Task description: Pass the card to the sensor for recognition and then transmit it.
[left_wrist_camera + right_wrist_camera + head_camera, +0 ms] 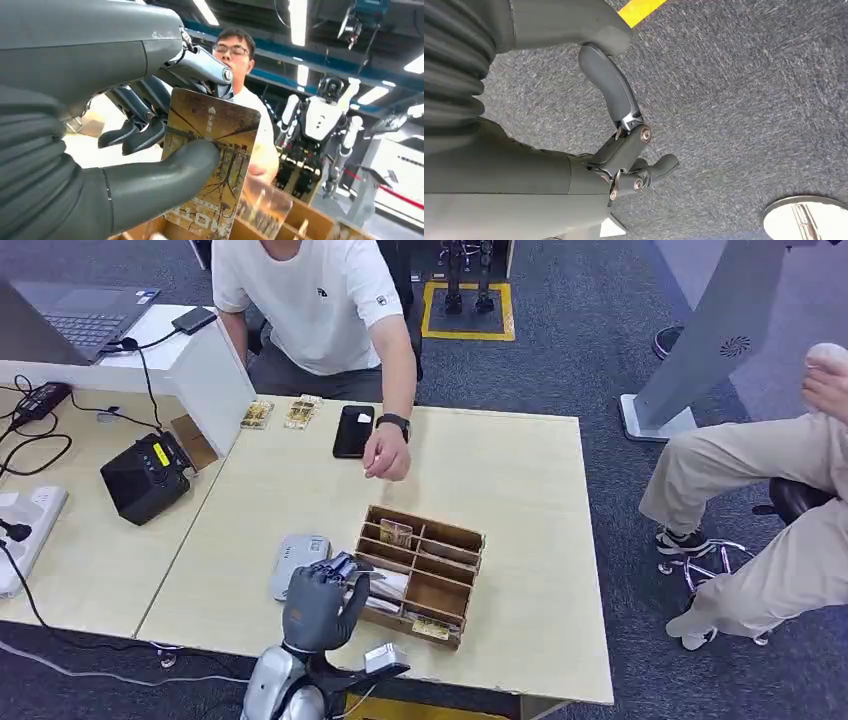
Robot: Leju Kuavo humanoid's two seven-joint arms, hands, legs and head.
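Left hand raised over the near edge of the light wooden table, just left of the wooden compartment tray. From the left wrist view the hand pinches a brown card printed with a bare-tree design: the thick thumb presses across the card's face, darker fingers behind its edge. The card is held upright, above the tray's near-left compartments. A second card stands on edge in a far-left compartment, and another lies flat in the near row.

A grey card sensor lies flat on the table just left of the tray, beside the raised hand.

Right hand hangs over grey carpet, holding nothing; fingers loosely curled yet apart.

A person in a white shirt sits at the far side, hand held out over the table beside a black phone. Two small card stacks lie left of the phone. On the adjoining desk: a black box device and a laptop. A second person in beige trousers sits at the right.
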